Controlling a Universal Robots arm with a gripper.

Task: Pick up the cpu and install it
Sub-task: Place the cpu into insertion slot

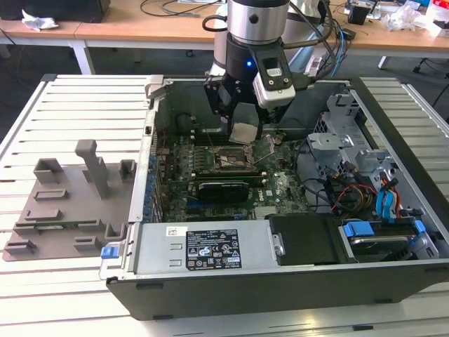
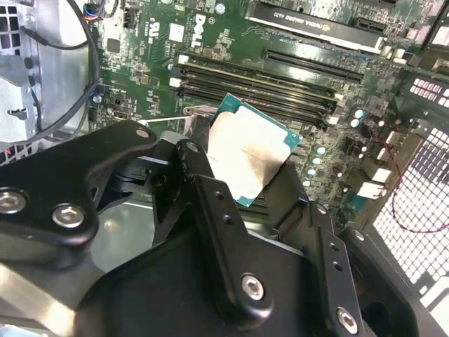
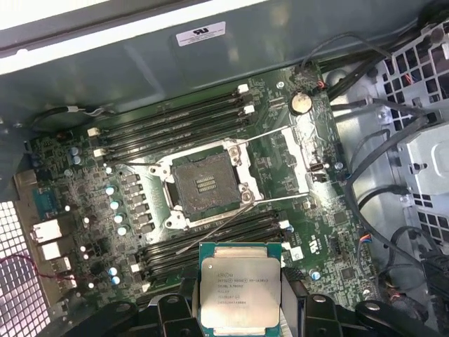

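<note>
The gripper [image 1: 245,130] hangs inside the open computer case [image 1: 245,289], its fingers clamped on the cpu [image 1: 243,133]. The chip is held in the air above the green board [image 1: 280,189], clear of the socket [image 1: 233,160] below it. In the first wrist view the socket [image 3: 207,184] lies bare, and the cpu [image 3: 240,291] shows its silver printed top between black fingers [image 3: 298,309]. The second wrist view gives another angle: the cpu [image 2: 245,154] is tilted, a green edge showing, over the long black memory slots [image 2: 266,86]. On the exterior view's left, a grey plastic tray [image 1: 70,203] sits on the slatted table [image 1: 70,105] beside the case.
</note>
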